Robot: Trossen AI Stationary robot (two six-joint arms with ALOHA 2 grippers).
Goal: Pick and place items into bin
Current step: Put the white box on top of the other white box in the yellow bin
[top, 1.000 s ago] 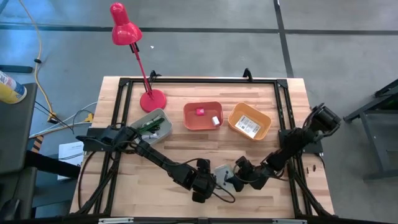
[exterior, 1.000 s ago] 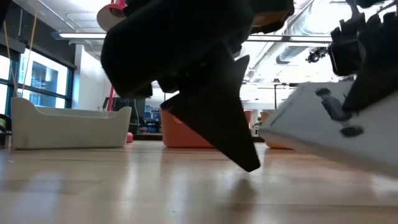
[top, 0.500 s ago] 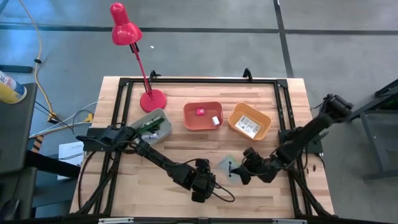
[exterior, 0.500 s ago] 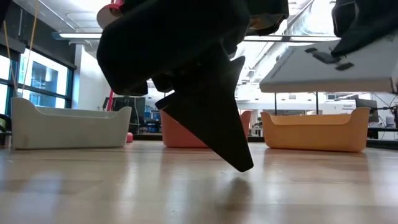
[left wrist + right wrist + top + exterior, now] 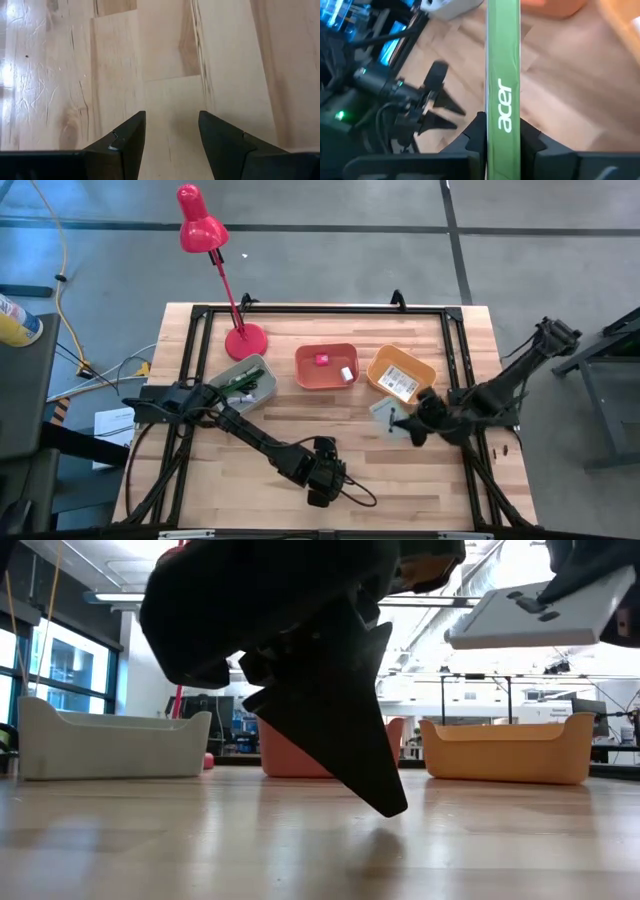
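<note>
high cam overhead; low cam table-level; both see orange bin.

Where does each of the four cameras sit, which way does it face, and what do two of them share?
High: overhead, straight down; both arms, three bins, right gripper holding flat box.
Low: table height, level; left gripper, yellow bin.
Left wrist: open fingers over bare wood.
Right wrist: fingers clamp the green-edged box.
Shared: the box, high and low.

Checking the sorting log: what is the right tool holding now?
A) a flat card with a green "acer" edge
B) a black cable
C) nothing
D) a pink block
A: the right tool is clamped on the flat card, whose green edge reads "acer"; the card hangs above the table beside the yellow bin.
</note>
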